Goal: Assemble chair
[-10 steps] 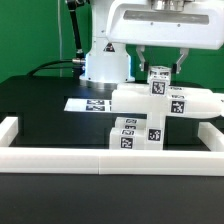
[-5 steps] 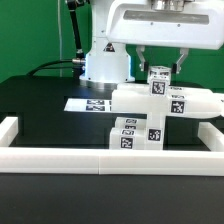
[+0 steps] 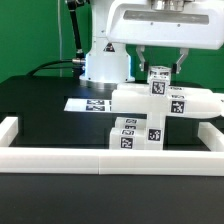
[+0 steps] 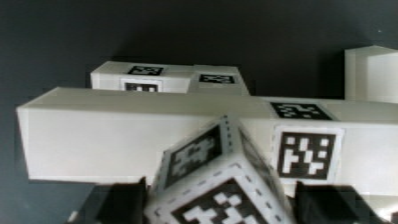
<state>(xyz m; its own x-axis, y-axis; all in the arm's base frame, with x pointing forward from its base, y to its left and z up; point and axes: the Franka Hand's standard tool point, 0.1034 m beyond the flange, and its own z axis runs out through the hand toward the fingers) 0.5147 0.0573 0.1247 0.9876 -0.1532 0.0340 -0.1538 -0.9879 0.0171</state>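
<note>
Exterior view, right of centre: gripper [image 3: 160, 68] is clamped on an upright leg [image 3: 157, 85] of the chair [image 3: 160, 105] on the table [image 3: 40, 105]. Looks seated; next it probably needs releasing.

A black tabletop [image 3: 40, 110] lay under & around the jaws. A low white border wall [image 3: 60, 159] ran along the near edge, w/ short side pieces at both ends, well below & in front of the jaws. The marker board [image 3: 88, 103] lay flat beyond the wall, toward the exterior view's left of the jaws. Green backdrop [image 3: 30, 30] behind; black cable [image 3: 76, 40] hung there.
</note>
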